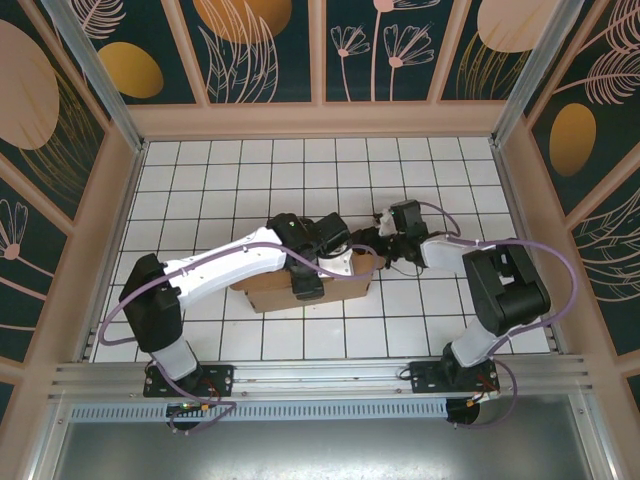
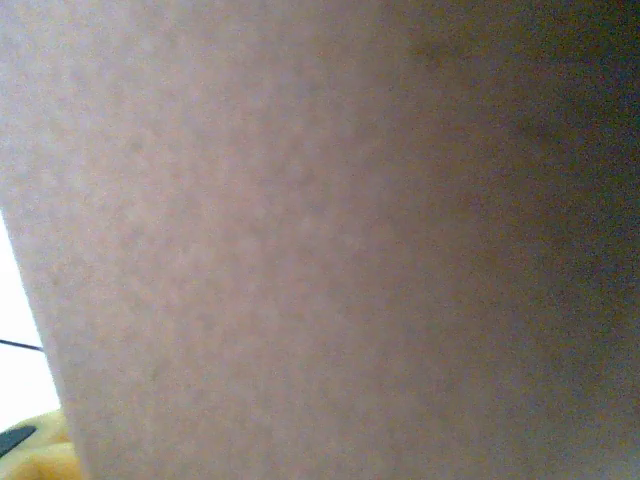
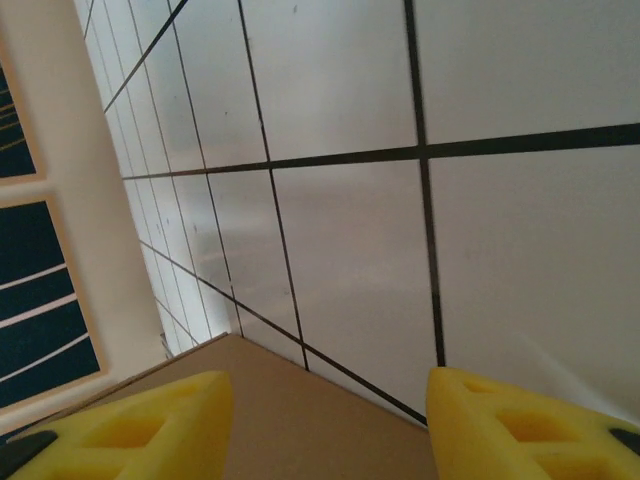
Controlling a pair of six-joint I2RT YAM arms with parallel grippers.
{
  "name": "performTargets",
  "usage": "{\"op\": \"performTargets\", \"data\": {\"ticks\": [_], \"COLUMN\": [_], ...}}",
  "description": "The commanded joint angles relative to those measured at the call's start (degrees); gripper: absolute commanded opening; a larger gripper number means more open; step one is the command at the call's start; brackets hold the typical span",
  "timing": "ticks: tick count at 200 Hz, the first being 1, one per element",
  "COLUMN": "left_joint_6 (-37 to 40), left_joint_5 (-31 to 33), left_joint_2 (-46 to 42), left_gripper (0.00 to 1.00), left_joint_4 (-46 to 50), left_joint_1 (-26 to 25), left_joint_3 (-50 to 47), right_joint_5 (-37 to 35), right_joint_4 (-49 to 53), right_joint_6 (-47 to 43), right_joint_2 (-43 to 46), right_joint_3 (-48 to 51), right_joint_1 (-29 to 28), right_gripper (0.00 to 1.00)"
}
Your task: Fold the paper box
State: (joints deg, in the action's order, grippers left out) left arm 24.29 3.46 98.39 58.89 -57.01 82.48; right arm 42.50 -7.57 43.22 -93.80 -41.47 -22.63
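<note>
The brown paper box lies on the white tiled table, mostly covered by my left arm. My left gripper sits low over the box's middle. In the left wrist view, plain cardboard stands right against the lens and a scrap of yellow finger peeks out at the bottom left; how its jaws stand is hidden. My right gripper is at the box's far right corner. Its yellow fingers stand wide apart, with a corner of the paper box lying between and under them, touching neither.
White gridded tiles stretch beyond the box toward the cream side wall. Wooden walls fence the table on three sides. A metal rail holding both arm bases runs along the near edge.
</note>
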Motion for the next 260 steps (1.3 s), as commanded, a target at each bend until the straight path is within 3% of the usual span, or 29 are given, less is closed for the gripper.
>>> {"op": "performTargets", "data": {"ticks": [1, 65, 109, 154, 183, 212, 260], "left_joint_6": [0.68, 1.85, 4.06, 6.08, 6.12, 5.77, 5.94], "left_joint_5": [0.11, 0.48, -2.61, -6.04, -6.67, -7.24, -6.83], "left_joint_2": [2.16, -5.05, -4.04, 1.45, 3.19, 3.45, 2.26], "left_gripper": [0.57, 0.57, 0.54, 0.52, 0.51, 0.51, 0.51], "left_joint_4": [-3.1, -18.94, -22.21, -20.58, -20.57, -20.57, -20.75], "left_joint_1": [0.17, 0.97, 3.01, 5.48, 5.51, 5.51, 5.58], "left_joint_3": [-2.21, -18.53, -19.66, -15.75, -15.07, -15.11, -15.59], "right_joint_5": [-0.52, -8.41, -18.73, -16.28, -13.38, -18.04, -22.16], "right_joint_4": [-2.43, 9.06, 24.11, 32.76, 37.19, 40.61, 40.44], "right_joint_6": [-0.12, -4.78, -12.3, -15.27, -15.45, -16.06, -15.73], "right_joint_2": [1.17, 13.44, 21.65, 27.8, 30.85, 32.33, 33.08], "right_joint_3": [1.48, -2.07, -10.5, -14.51, -14.34, -13.32, -8.94], "right_joint_1": [0.37, 5.35, 5.74, 5.58, 2.32, -2.5, -4.95], "right_gripper": [0.53, 0.54, 0.55, 0.52, 0.5, 0.52, 0.52]}}
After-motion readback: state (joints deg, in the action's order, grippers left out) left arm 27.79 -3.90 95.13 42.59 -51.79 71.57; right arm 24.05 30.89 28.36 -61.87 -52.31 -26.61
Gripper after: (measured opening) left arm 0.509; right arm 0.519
